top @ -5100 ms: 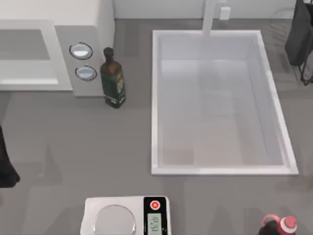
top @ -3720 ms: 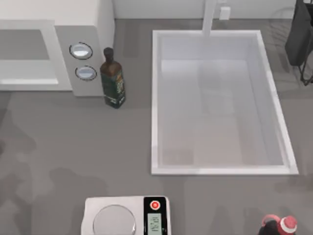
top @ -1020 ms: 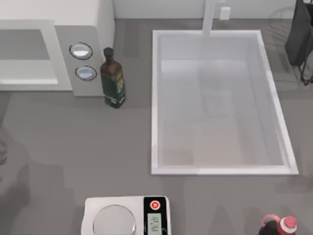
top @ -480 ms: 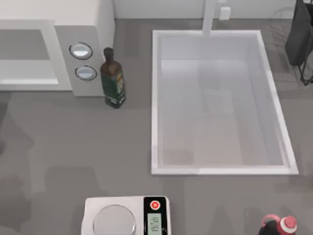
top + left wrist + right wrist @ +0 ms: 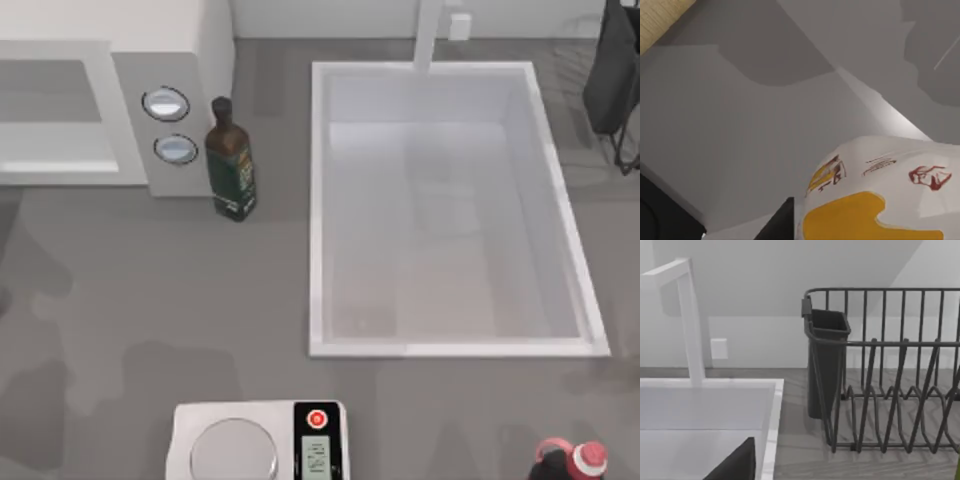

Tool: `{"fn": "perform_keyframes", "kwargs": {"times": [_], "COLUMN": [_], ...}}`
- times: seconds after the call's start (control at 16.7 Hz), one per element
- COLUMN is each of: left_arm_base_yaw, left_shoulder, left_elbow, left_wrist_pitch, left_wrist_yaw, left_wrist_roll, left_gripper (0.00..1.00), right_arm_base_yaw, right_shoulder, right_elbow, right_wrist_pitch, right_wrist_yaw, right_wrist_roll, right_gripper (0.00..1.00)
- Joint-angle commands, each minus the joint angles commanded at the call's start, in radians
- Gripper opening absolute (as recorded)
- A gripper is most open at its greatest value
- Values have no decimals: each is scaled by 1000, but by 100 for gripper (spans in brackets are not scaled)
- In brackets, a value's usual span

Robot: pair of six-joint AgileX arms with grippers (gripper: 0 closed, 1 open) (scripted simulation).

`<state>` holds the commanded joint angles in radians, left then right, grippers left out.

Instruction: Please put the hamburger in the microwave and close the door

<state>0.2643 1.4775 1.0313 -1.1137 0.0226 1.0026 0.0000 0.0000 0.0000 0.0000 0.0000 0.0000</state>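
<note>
One wrapped hamburger [image 5: 875, 195] sits at the lower right of left wrist view.
Microwave [image 5: 110, 100] sits table-left, nearest left arm; grip state unclear.

You had a dark oil bottle [image 5: 231, 160] upright at ten o'clock, a white sink [image 5: 315, 210] with faucet [image 5: 428, 35] at one to three o'clock, a dish rack [image 5: 885, 370] holding a dark cup [image 5: 826, 360] at two, a kitchen scale [image 5: 260, 442] at six, and a red-capped bottle [image 5: 572, 461] at five.
</note>
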Motion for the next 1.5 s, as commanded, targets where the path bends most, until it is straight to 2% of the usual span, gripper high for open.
{"fn": "perform_keyframes", "kwargs": {"times": [0.18, 0.42, 0.84, 1.32, 1.5], "left_arm_base_yaw": [0, -8, -26, -26, -23], "left_shoulder": [23, 99, 334, 557, 610], "left_elbow": [18, 57, 36, -69, -99], "left_wrist_pitch": [59, 273, 865, 1586, 1800], "left_wrist_yaw": [-2, 1, 48, 164, 208], "left_wrist_roll": [-28, -124, -400, -738, -826], "left_gripper": [0, 0, 0, 0, 0], "right_arm_base_yaw": [0, 0, 0, 0, 0], "right_shoulder": [0, 0, 0, 0, 0], "right_elbow": [0, 0, 0, 0, 0], "right_wrist_pitch": [0, 0, 0, 0, 0], "right_wrist_yaw": [0, 0, 0, 0, 0], "right_wrist_roll": [0, 0, 0, 0, 0], "right_gripper": [100, 100, 100, 100, 100]}}
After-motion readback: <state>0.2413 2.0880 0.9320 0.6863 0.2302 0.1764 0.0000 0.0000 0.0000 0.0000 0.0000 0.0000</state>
